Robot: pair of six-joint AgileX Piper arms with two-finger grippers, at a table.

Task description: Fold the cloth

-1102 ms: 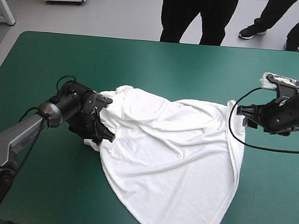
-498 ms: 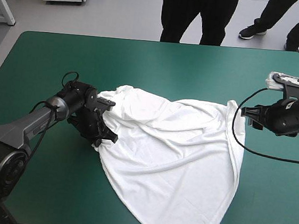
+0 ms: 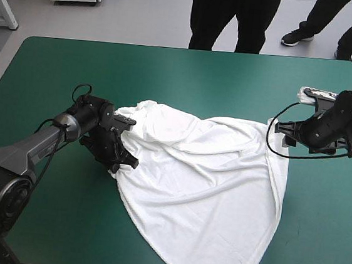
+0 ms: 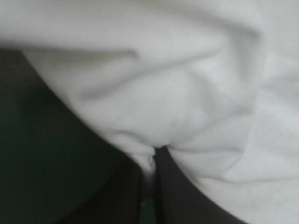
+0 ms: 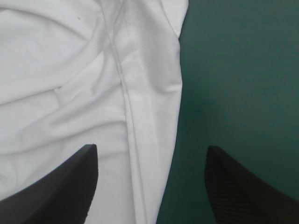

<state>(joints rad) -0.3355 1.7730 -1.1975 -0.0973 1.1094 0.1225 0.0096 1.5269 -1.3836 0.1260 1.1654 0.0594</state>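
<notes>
You see the T-shirt (image 3: pixel 202 185) spread across the middle of the table (image 3: pixel 169 74), reaching its near edge. The left gripper (image 3: pixel 127 159) pinches the T-shirt's left rim. The right gripper (image 5: pixel 152 153) hangs over its right hem, fingers partly open.

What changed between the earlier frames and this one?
The right gripper first drew away, then swung in toward the T-shirt; it now hangs open over the T-shirt's right edge. The left gripper has closed on the left edge after an early small shift of its arm. The T-shirt lies as before.
</notes>
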